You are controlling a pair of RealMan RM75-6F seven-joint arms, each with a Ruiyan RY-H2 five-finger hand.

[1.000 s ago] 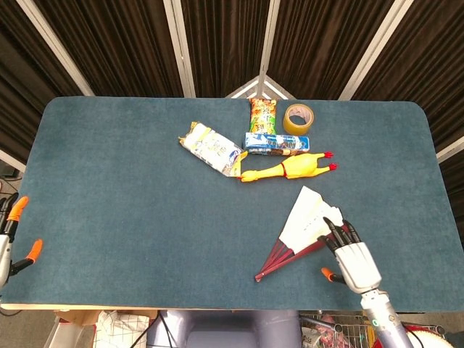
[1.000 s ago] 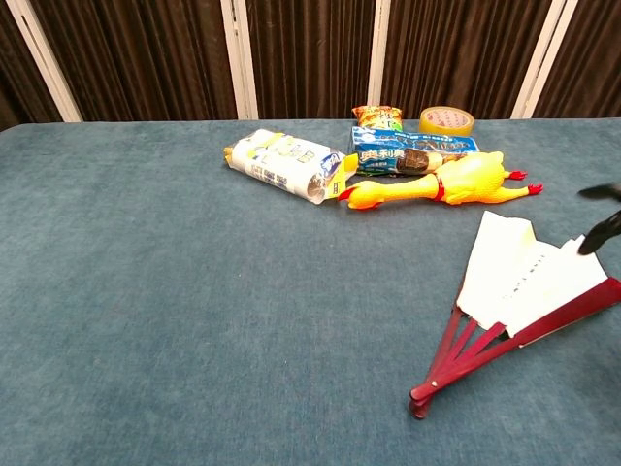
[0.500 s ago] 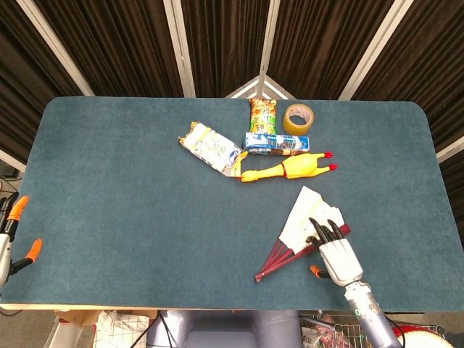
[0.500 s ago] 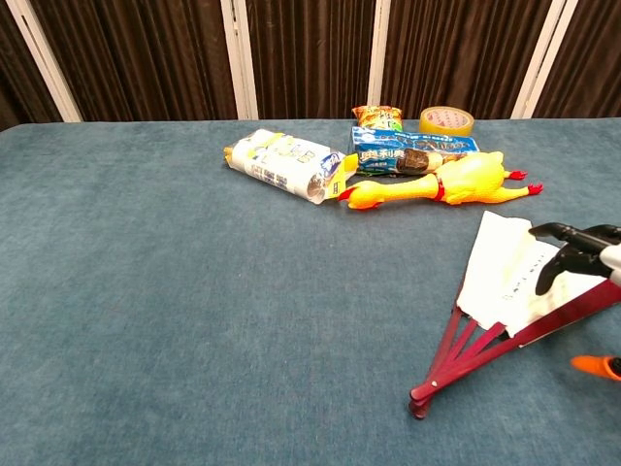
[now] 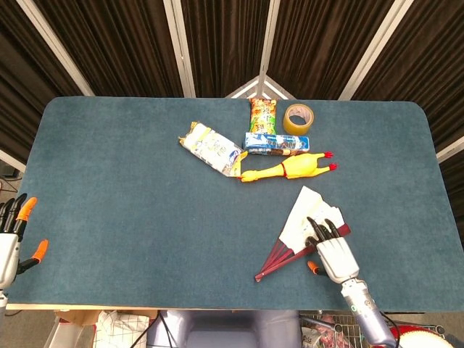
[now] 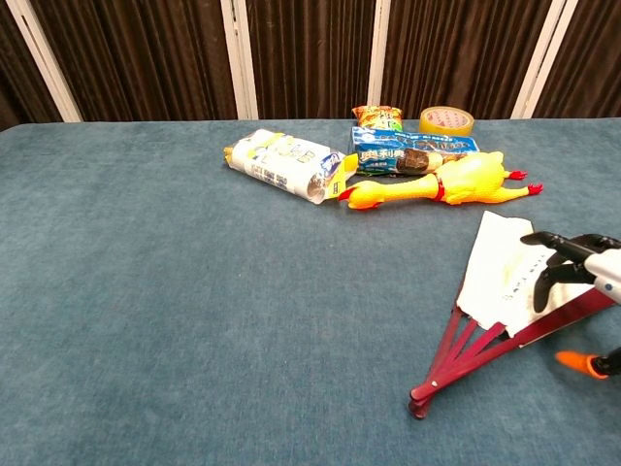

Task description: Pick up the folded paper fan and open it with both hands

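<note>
The paper fan [image 5: 299, 215] lies partly spread on the blue table, right of centre near the front edge. Its white leaf points away from me and its dark red ribs [image 5: 278, 258] meet at a pivot toward the front. My right hand [image 5: 332, 250] lies over the fan's right side, its dark fingers [image 5: 322, 229] spread and curved down onto the leaf and outer rib, gripping nothing. In the chest view the fan [image 6: 497, 264] shows the same, with the right hand [image 6: 580, 274] arched above its right edge. My left hand [image 5: 11, 243] hangs open off the table's left front corner, far from the fan.
Behind the fan lies a yellow rubber chicken [image 5: 288, 169]. Further back are a blue snack packet [image 5: 275, 143], an orange-green snack bag [image 5: 263, 114], a tape roll [image 5: 298, 118] and a white-yellow packet [image 5: 211, 148]. The table's front edge [image 5: 181, 307] runs close below the fan.
My right hand has slid left and forward over the fan, its fingers now reaching further across the leaf. My left hand has stayed almost still at the left edge.
</note>
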